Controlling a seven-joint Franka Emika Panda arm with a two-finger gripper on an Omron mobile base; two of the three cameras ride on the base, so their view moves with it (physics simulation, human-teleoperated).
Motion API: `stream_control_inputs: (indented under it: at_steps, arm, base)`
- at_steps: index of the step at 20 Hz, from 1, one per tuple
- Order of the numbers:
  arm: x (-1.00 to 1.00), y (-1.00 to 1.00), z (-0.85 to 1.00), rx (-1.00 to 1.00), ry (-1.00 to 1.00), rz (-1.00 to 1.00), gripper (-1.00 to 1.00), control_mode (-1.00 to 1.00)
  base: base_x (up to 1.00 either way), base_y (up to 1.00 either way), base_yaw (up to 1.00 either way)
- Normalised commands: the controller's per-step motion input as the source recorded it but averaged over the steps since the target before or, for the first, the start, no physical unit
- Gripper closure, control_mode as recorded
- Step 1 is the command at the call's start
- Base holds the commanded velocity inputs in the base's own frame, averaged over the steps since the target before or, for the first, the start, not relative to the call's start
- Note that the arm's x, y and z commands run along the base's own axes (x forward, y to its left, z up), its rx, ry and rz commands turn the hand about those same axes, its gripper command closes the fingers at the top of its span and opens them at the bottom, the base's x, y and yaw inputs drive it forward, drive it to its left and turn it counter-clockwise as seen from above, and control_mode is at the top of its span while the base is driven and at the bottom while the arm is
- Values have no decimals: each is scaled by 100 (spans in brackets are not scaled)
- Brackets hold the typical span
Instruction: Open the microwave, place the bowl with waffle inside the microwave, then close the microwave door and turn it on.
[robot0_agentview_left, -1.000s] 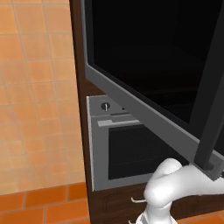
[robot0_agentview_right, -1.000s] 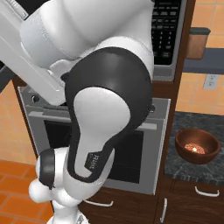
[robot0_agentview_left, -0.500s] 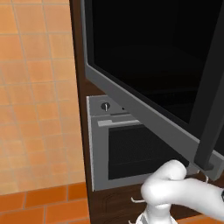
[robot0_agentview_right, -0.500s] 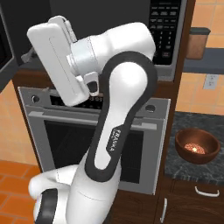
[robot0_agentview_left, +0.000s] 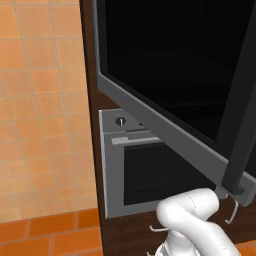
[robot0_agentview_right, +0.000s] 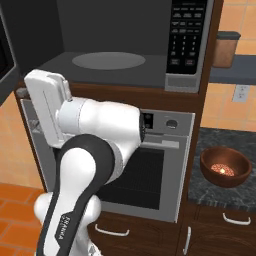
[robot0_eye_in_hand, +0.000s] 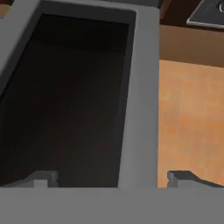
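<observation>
Swinging down and left since a second ago, the arm (robot0_agentview_right: 95, 150) has cleared the microwave (robot0_agentview_right: 115, 45): earlier its big elbow joint hid most of the right base view, and now the cavity and the round turntable (robot0_agentview_right: 108, 60) show plainly above it. The base views themselves have not shifted; the door (robot0_agentview_left: 165, 80) hangs at the same angle in the left base view, and the bowl (robot0_agentview_right: 225, 167) sits where it sat.

The hand (robot0_eye_in_hand: 111, 178) has its two tips spread wide. Along the hand view the door's grey frame edge runs up between the tips, dark glass to one side and orange wall to the other; whether the tips touch that frame is hard to judge from so close, though they look just clear of it.

The door stands swung out to the left, its lower corner jutting over the arm in the left base view. The cavity mouth is open across its whole width, with the control panel (robot0_agentview_right: 186, 35) bounding it on the right and the oven (robot0_agentview_right: 155, 170) directly below. The bowl rests on the dark surface (robot0_agentview_right: 210, 187) right of the oven, well apart from the arm, with something orange inside.
</observation>
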Motion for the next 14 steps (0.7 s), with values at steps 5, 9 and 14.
stream_control_inputs:
  at_steps: [5,9,14]
  arm:
    - [19,68,0,-7,0,12,-100,-100]
    - [24,82,-12,-17,7,0,-100,-100]
    - [5,80,-11,-2,0,0,-100,-100]
  base:
    - [0,0,0]
    - [0,0,0]
    - [0,0,0]
